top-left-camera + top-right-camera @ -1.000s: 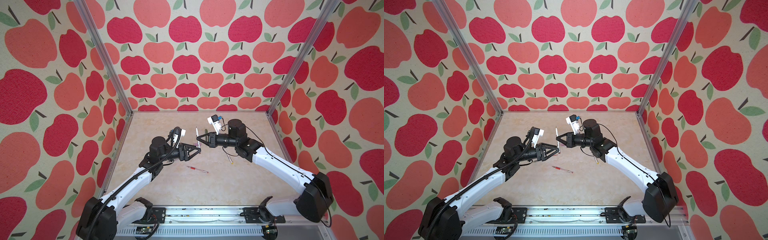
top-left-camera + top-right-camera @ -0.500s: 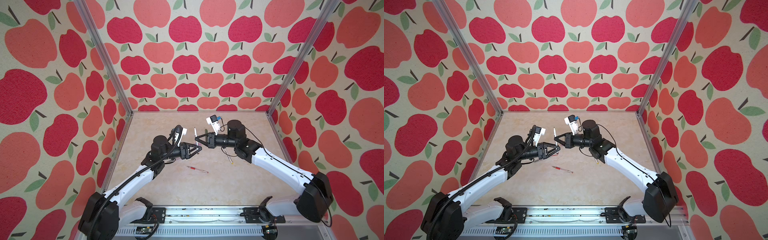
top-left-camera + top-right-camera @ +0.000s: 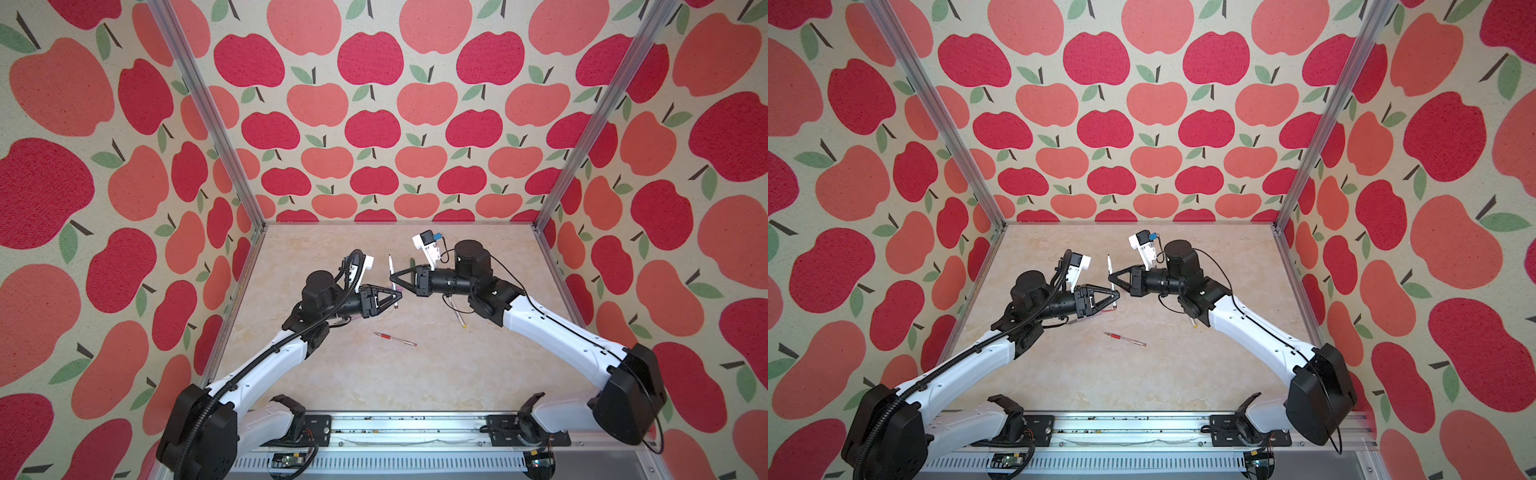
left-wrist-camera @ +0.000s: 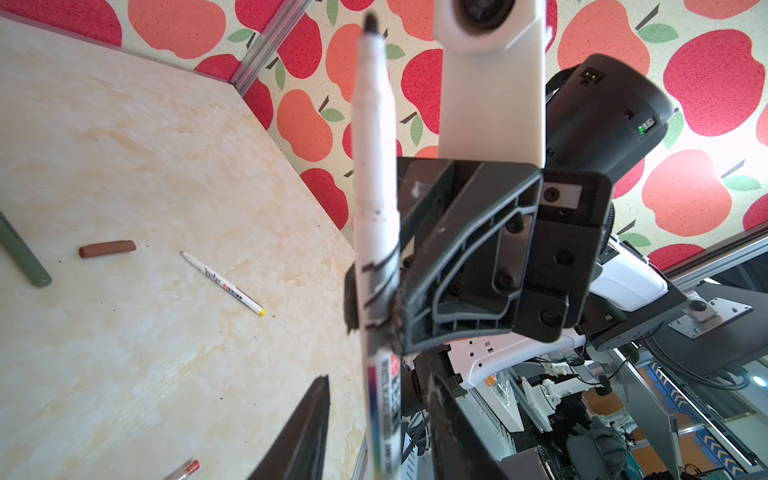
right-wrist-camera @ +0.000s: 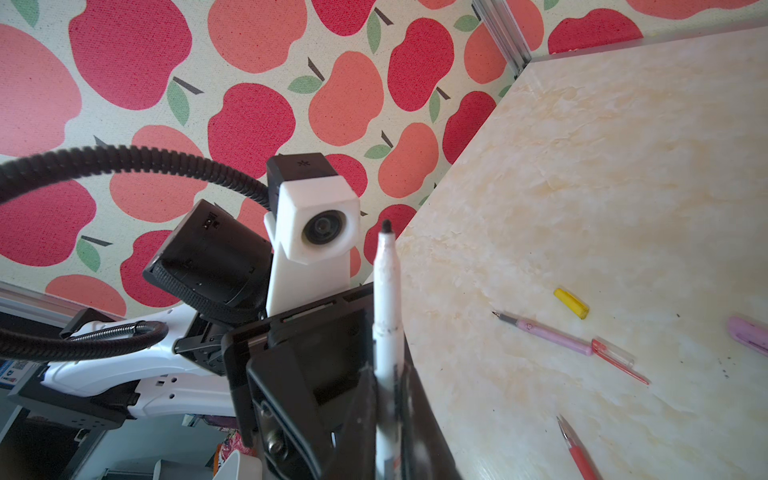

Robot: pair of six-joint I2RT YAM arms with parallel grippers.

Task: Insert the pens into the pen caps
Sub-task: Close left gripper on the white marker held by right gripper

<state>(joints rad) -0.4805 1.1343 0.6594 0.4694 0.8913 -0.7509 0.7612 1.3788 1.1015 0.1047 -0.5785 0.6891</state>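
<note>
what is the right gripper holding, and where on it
The white pen, upright with its dark tip up, pinched around mid-barrel by the right gripper.

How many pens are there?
5. A white plastic pen with a black tip is in the right gripper. On the marbled table lie a red pen, a white pen with a yellow end, a dark green pen and a pink pen. More may be hidden.

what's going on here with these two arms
The right gripper is shut on a white pen, holding it upright with its dark tip up and uncapped. The left gripper has its jaws either side of the pen's lower end, with a gap showing, so no grip yet. A red pen, brown cap and yellow cap lie loose on the table.
</note>
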